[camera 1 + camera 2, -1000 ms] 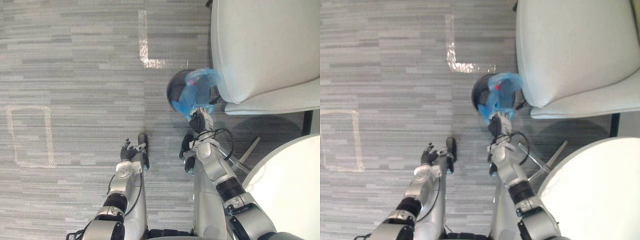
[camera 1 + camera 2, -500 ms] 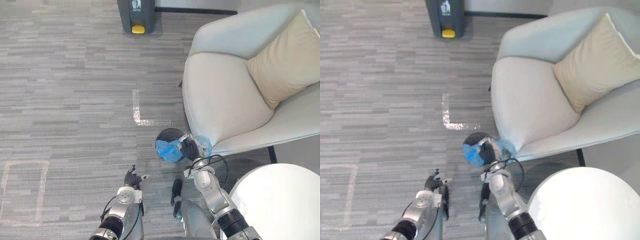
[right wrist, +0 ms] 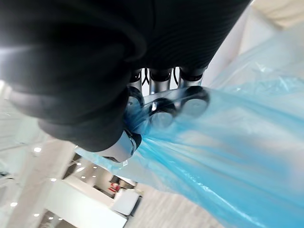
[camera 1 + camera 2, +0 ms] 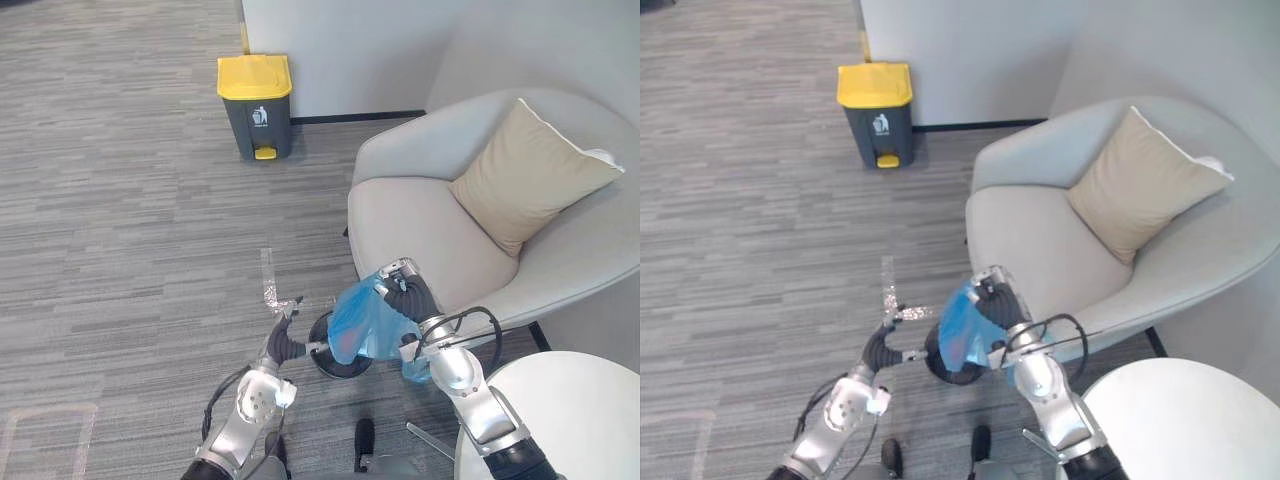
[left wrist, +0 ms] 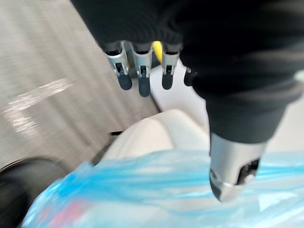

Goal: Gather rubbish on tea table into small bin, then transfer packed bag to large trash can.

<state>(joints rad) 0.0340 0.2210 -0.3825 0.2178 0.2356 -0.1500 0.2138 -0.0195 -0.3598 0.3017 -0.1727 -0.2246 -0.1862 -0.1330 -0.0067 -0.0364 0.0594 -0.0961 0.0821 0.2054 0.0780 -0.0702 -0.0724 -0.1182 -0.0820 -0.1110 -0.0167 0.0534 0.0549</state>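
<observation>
So, containers first. A blue bag (image 4: 362, 322) is gripped at its bunched neck by the right hand (image 4: 405, 296). In the right wrist view the fingers (image 3: 159, 111) are curled tight round the gathered plastic, thumb tucked in too. The bag hangs right over the small black bin (image 4: 338, 362) on the floor, just in front of the armchair (image 4: 420, 225). Something reddish can be made out through the plastic in the left wrist view, but what it actually is can't be told.

The large trash can (image 4: 256, 105), grey with a yellow lid, is parked against the wall well away from all this. Its lid is down, so nothing inside can be seen.

The left hand (image 4: 280, 345) is held close to the small bin's rim with fingers (image 5: 138, 71) straight and the thumb off to one side. Nothing is grasped. Whether the rim is touched can't be told.

Hard bits: most of the small bin is covered by the bag, so it's unclear whether the bag's bottom is clear of the bin's mouth. The white tea table (image 4: 575, 415) is cut off at the corner of the eye views. A beige cushion (image 4: 525, 175) is propped in the armchair.
</observation>
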